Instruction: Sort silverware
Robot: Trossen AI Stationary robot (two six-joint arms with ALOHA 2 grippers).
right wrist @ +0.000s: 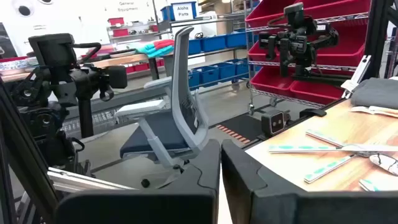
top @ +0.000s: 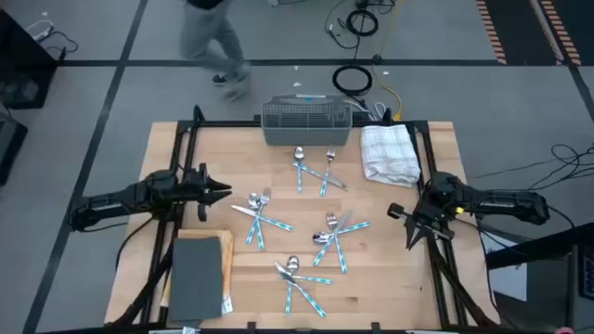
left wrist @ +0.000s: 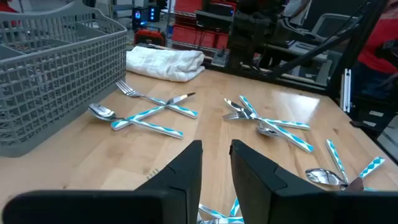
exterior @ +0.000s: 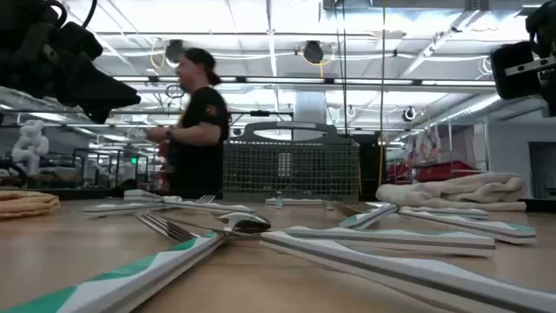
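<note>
Wooden tabletop [top: 390, 278], seen from above, carries the silverware [top: 297, 232] scattered in crossed clusters just in front of the basket [top: 307, 122]. Left tool [top: 221, 190] hovers left of the clusters, arm level. Its wrist view shows fingers [left wrist: 186, 171] narrowly apart, empty. Right tool [right wrist: 221, 165], inside the tabletop's right edge, is closed, empty.

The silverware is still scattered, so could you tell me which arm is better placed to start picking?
Probably the left. The left gripper points at the nearest cluster of silverware, while the right gripper sits at the table's edge, angled outward.
</note>
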